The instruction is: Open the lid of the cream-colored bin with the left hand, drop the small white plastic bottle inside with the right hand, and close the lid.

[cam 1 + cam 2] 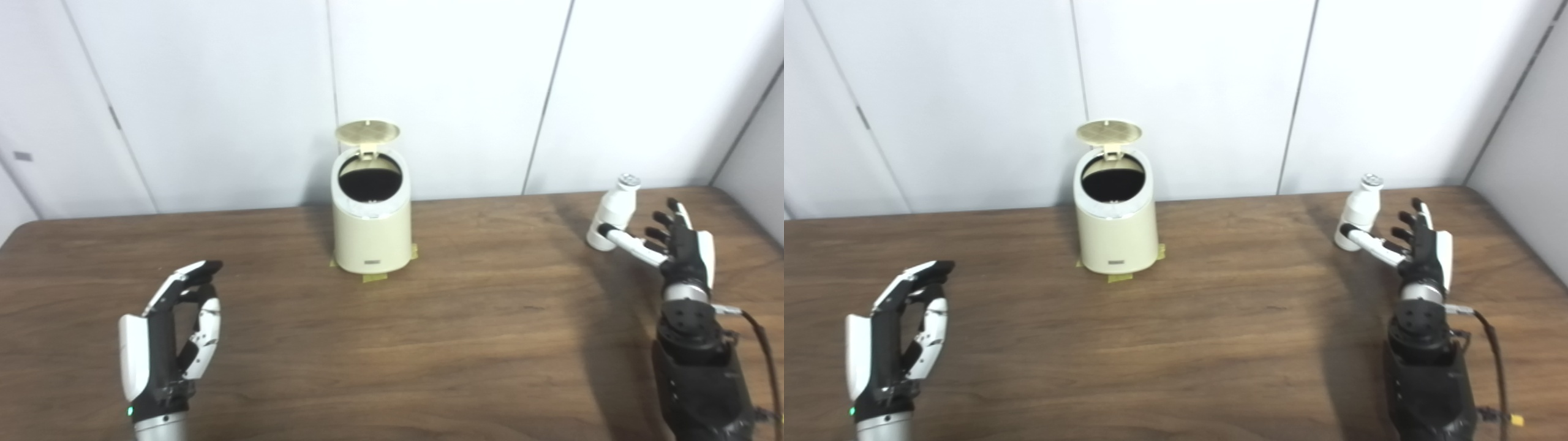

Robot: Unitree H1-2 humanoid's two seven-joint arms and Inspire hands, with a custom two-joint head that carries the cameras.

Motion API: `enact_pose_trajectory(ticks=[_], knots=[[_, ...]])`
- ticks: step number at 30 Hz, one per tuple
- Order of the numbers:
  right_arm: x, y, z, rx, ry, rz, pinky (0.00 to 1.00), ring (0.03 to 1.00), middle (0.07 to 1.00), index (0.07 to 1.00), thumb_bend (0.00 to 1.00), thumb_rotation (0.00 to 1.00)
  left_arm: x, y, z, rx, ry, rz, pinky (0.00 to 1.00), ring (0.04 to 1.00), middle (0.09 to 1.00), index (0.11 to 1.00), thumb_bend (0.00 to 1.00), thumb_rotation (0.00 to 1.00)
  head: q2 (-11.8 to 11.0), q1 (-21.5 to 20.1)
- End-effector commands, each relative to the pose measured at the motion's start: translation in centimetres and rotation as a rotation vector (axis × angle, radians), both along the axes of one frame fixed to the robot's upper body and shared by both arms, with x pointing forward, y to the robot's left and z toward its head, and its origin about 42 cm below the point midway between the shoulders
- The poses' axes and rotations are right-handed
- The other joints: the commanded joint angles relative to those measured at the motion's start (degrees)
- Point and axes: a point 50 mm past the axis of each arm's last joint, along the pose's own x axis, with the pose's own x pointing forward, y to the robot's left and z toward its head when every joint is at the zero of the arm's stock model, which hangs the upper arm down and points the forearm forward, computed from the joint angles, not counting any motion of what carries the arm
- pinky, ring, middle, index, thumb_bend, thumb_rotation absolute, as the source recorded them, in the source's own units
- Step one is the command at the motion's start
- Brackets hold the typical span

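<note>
Left hand (pixel 168 334): I see it held upright over the near-left table (pixel 490 318), fingers loosely curled, holding nothing.
Right hand (pixel 680 245): spread wide, thumb touching the bottle, no grasp.
Bottle (pixel 612 211): small, white, upright, far right.
Bin (pixel 372 214): cream, centre back; lid (pixel 367 131) raised.

both head views look down across the table (pixel 465 331), side by side.

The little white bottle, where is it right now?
The white bottle stands at the table's far right, by the open right hand, well right of the bin.
</note>
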Motion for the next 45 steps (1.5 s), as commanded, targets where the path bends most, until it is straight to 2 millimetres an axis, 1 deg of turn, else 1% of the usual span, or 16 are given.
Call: enact_pose_trajectory(ticks=[1, 8, 11, 15, 18, 23, 25, 28, 30, 32, 33, 34, 37, 42, 44, 45], knots=[[1.7, -0.2, 3.3, -0.056, -0.103, 0.008, 0.69, 0.808, 0.869, 0.915, 0.89, 0.3, 0.2, 0.8, -0.1, 0.02, -0.016, -0.007, 0.59, 0.695, 0.72, 0.705, 0.18, 0.7, 0.1, -0.1], [2.6, -0.2, 1.7, -0.038, -0.087, 0.024, 0.71, 0.827, 0.89, 0.941, 0.84, 0.25, 0.1, 1.0, 0.0, 0.017, -0.014, -0.01, 0.61, 0.698, 0.718, 0.707, 0.18, 0.71, -0.1, -0.4], [2.7, 0.0, 1.4, -0.033, -0.094, 0.029, 0.71, 0.831, 0.891, 0.936, 0.85, 0.23, 0.0, 1.1, 0.0, 0.016, -0.018, -0.011, 0.6, 0.694, 0.712, 0.704, 0.19, 0.72, 0.0, -0.3], [2.8, 0.1, 1.2, -0.067, -0.079, 0.039, 0.7, 0.824, 0.886, 0.919, 0.85, 0.23, -0.1, 1.1, 0.0, 0.004, -0.019, -0.012, 0.61, 0.696, 0.713, 0.704, 0.2, 0.72, 0.0, -0.4], [3.0, 0.0, 1.1, -0.082, -0.065, 0.038, 0.6, 0.729, 0.814, 0.884, 0.85, 0.25, -0.2, 1.1, 0.2, 0.003, -0.016, -0.01, 0.6, 0.697, 0.714, 0.704, 0.2, 0.72, 0.2, -0.3], [3.6, -0.2, 0.9, -0.061, -0.064, 0.045, 0.59, 0.714, 0.803, 0.874, 0.86, 0.23, -0.3, 1.2, 0.3, 0.02, -0.022, 0.001, 0.59, 0.685, 0.706, 0.696, 0.19, 0.72, 0.3, -0.2], [3.8, -0.1, 0.9, -0.055, -0.067, 0.044, 0.55, 0.674, 0.769, 0.864, 0.87, 0.23, -0.3, 1.3, 0.4, 0.027, -0.028, 0.006, 0.58, 0.677, 0.699, 0.688, 0.19, 0.72, 0.4, -0.3], [4.1, 0.0, 0.9, -0.073, -0.054, 0.042, 0.5, 0.628, 0.724, 0.836, 0.86, 0.23, -0.5, 1.3, 0.5, 0.031, -0.02, 0.006, 0.59, 0.684, 0.703, 0.692, 0.2, 0.77, 0.3, -0.3], [4.3, 0.0, 1.1, -0.106, -0.044, 0.051, 0.47, 0.595, 0.695, 0.822, 0.87, 0.25, -0.5, 1.2, 0.6, 0.031, -0.021, 0.008, 0.59, 0.683, 0.702, 0.69, 0.2, 0.78, 0.3, -0.3], [4.5, 0.1, 1.1, -0.118, -0.041, 0.06, 0.49, 0.619, 0.711, 0.826, 0.88, 0.25, -0.5, 1.2, 0.6, 0.032, -0.023, 0.01, 0.59, 0.683, 0.7, 0.689, 0.2, 0.78, 0.3, -0.3], [4.6, 0.1, 1.1, -0.106, -0.046, 0.067, 0.52, 0.646, 0.73, 0.836, 0.87, 0.25, -0.5, 1.2, 0.6, 0.03, -0.025, 0.009, 0.59, 0.683, 0.699, 0.688, 0.2, 0.78, 0.0, 0.0], [4.7, 0.1, 1.1, -0.097, -0.049, 0.071, 0.58, 0.699, 0.77, 0.847, 0.86, 0.23, -0.6, 1.2, 0.6, 0.029, -0.027, 0.008, 0.59, 0.682, 0.697, 0.686, 0.19, 0.76, 0.0, 0.0], [4.8, 0.2, 1.0, -0.089, -0.049, 0.079, 0.66, 0.753, 0.807, 0.851, 0.87, 0.23, -0.6, 1.2, 0.6, 0.024, -0.028, 0.004, 0.59, 0.681, 0.698, 0.685, 0.2, 0.75, -0.3, 0.0], [5.1, 0.2, 0.8, -0.049, -0.055, 0.089, 0.7, 0.787, 0.836, 0.879, 0.87, 0.22, -0.9, 1.3, 0.6, 0.029, -0.026, 0.008, 0.59, 0.679, 0.695, 0.684, 0.2, 0.76, -0.3, 0.3], [5.3, 0.2, 0.7, -0.059, -0.051, 0.1, 0.71, 0.793, 0.837, 0.887, 0.87, 0.22, -0.9, 1.3, 0.6, 0.026, -0.024, 0.006, 0.6, 0.682, 0.698, 0.686, 0.2, 0.76, -0.3, 0.3], [5.3, 0.2, 0.7, -0.07, -0.046, 0.103, 0.71, 0.792, 0.838, 0.893, 0.87, 0.24, -1.0, 1.3, 0.7, 0.026, -0.023, 0.004, 0.6, 0.683, 0.699, 0.688, 0.19, 0.76, -0.3, 0.3]])
